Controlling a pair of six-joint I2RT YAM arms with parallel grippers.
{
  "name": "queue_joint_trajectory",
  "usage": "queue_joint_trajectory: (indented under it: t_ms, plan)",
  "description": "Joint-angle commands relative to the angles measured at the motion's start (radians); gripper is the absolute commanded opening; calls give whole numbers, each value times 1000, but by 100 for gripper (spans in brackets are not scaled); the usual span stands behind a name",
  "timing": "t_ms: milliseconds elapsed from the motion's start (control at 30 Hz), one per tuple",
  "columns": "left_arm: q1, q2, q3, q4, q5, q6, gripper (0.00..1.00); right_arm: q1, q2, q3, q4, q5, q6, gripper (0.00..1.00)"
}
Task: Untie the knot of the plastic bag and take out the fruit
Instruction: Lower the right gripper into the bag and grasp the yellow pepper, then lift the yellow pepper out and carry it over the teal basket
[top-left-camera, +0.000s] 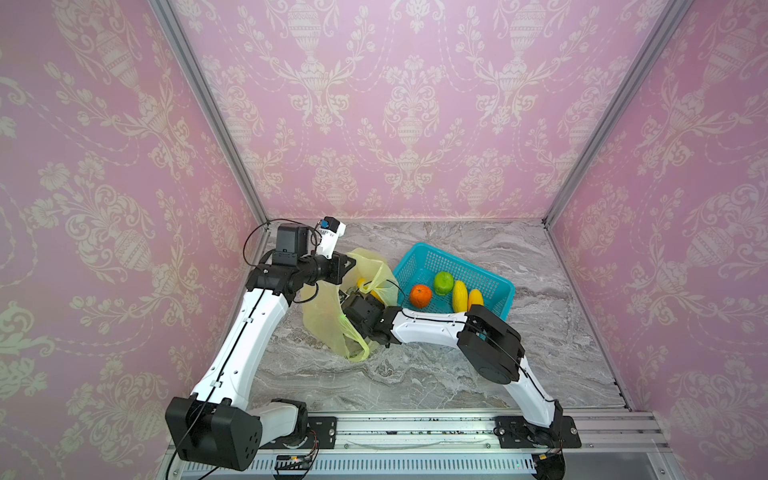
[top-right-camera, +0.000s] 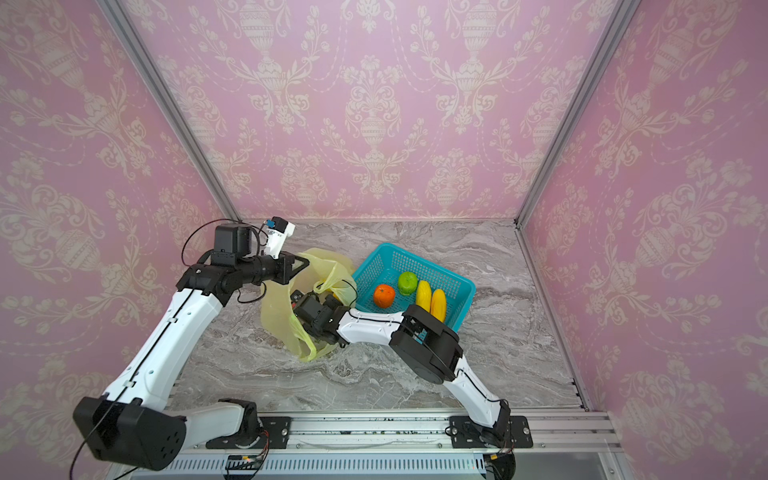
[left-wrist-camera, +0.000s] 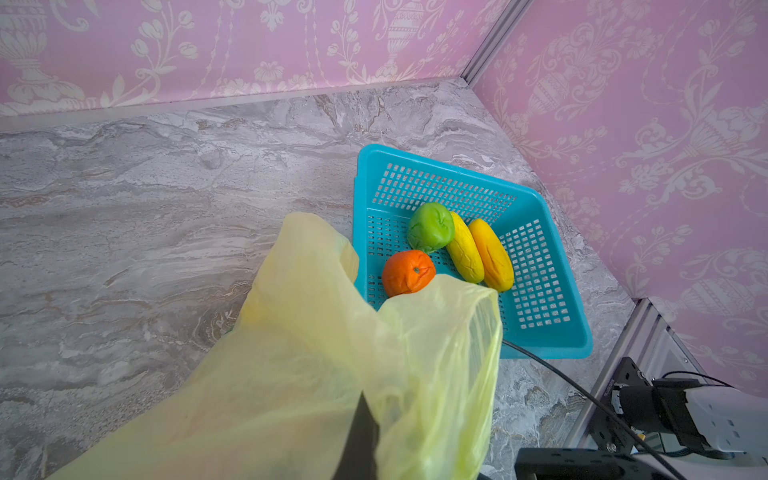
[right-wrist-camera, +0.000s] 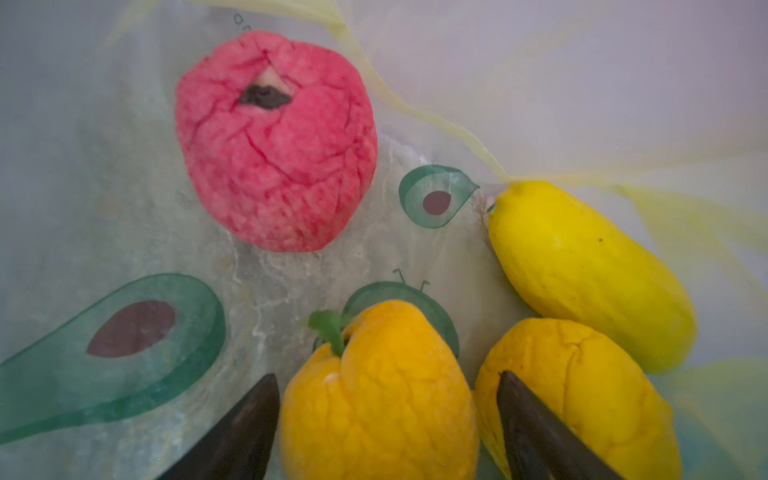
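Note:
The plastic bag (top-left-camera: 324, 316) (left-wrist-camera: 291, 374) lies on the marble with its mouth held open; the knot is out of view. My left gripper (top-left-camera: 351, 262) is shut on the bag's upper edge and holds it up. My right gripper (right-wrist-camera: 387, 375) reaches inside the bag and stands open, one finger on each side of a yellow-orange fruit with a green stem (right-wrist-camera: 378, 399). Also inside are a pink-red ball (right-wrist-camera: 276, 145), a long yellow mango (right-wrist-camera: 590, 274) and another yellow-orange fruit (right-wrist-camera: 582, 399).
A turquoise basket (top-left-camera: 467, 267) (left-wrist-camera: 449, 168) stands right of the bag. It holds an orange (top-left-camera: 420, 296), a green fruit (top-left-camera: 444, 283) and two mangoes (top-left-camera: 459, 296) (top-left-camera: 475, 300). Pink walls close in the back and both sides.

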Motion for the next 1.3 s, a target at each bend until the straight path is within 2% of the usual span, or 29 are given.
queue_joint_trajectory:
  t_ms: [0,67,233,433,600,833,1033,1133,1267]
  plan:
    - [10,-9,-1,-1,13,-9,0,-8,50,45,-64,4,21,85]
    - [10,-9,-1,-1,13,-9,0,-8,57,56,-72,-6,24,80]
    - [10,-9,-1,0,14,-11,0,-8,3,0,-21,-69,26,60]
    - [10,-9,0,-1,11,-12,0,-1,-207,-226,183,-203,14,42]
    - [11,-8,2,-4,3,-11,0,3,-414,-451,377,-304,0,34]
    - [11,-6,1,-6,-1,-11,0,6,-644,-692,569,-423,-25,29]
    - [10,-6,1,-6,-3,-11,0,6,-823,-843,690,-407,-34,24]
    - [10,-6,1,-7,-4,-11,0,5,-918,-924,761,-334,-29,20]
    - [10,-6,0,-7,-6,-11,0,-7,-1053,-1047,882,-267,-23,21]
